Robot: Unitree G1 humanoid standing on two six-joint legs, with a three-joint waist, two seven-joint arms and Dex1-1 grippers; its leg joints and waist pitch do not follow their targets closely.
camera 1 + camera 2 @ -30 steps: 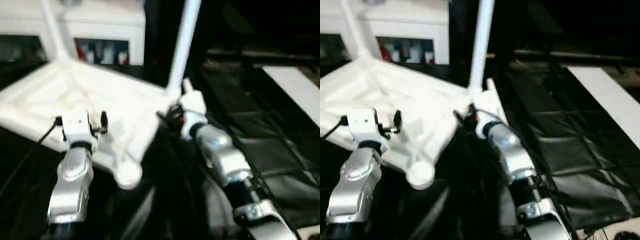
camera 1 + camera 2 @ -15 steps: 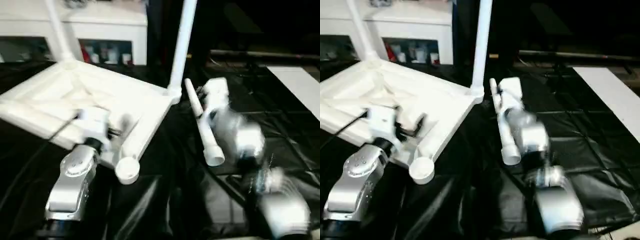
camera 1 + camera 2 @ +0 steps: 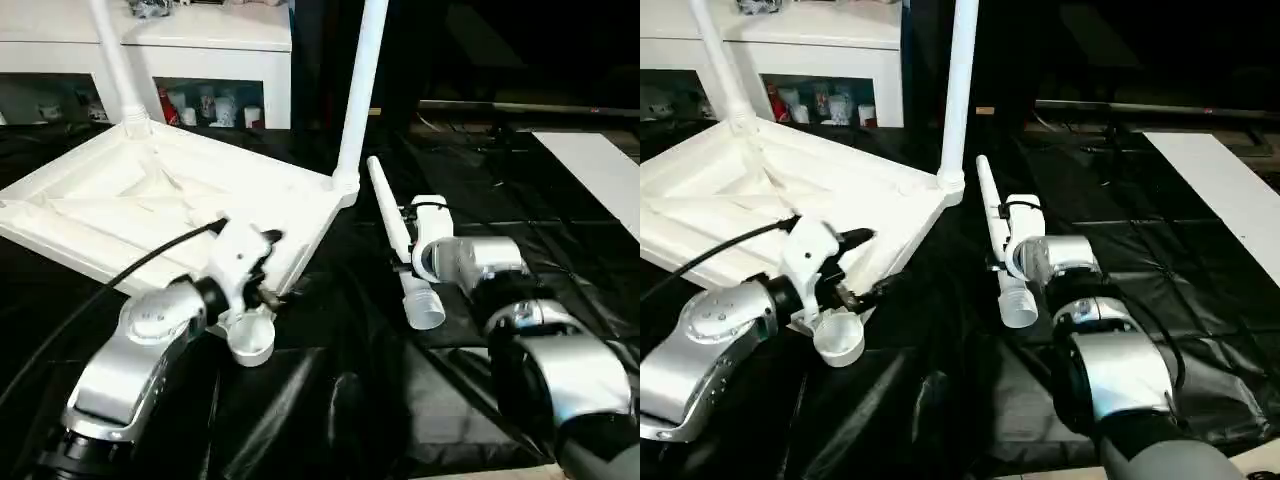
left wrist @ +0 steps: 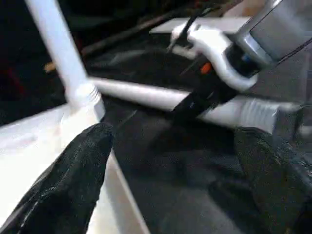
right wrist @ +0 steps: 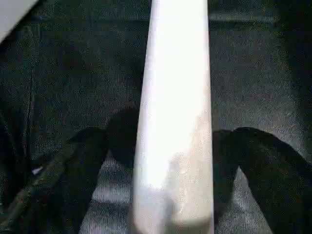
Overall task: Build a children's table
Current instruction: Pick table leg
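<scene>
Since a second ago both arms have swung: the left gripper (image 3: 262,268) has turned from over the ribbed underside toward the near corner of the upturned table top (image 3: 120,200), and the right gripper (image 3: 1002,240) has dropped from the far-right corner onto a loose leg (image 3: 398,245). At the left, the table top lies upside down on the black-sheeted table (image 3: 560,260), with two legs already standing in its far sockets, one at the far left (image 3: 115,65) and one at the far right (image 3: 360,90). Its near corner socket (image 3: 250,340) is empty, and the left gripper hovers just beside it with fingers spread wide and nothing between them. Further right, the loose leg lies flat on the black sheet, thick end toward the robot. The right gripper straddles it, a black finger (image 5: 73,170) on either side, jaws wide and not yet closed on it. I judge the risk to be here: a round tapered tube on a slick sheet could roll or slide if one finger meets it first, and a grip taken off-centre would let it tip when lifted. A careless left arm could also nudge the top and shift the empty socket
</scene>
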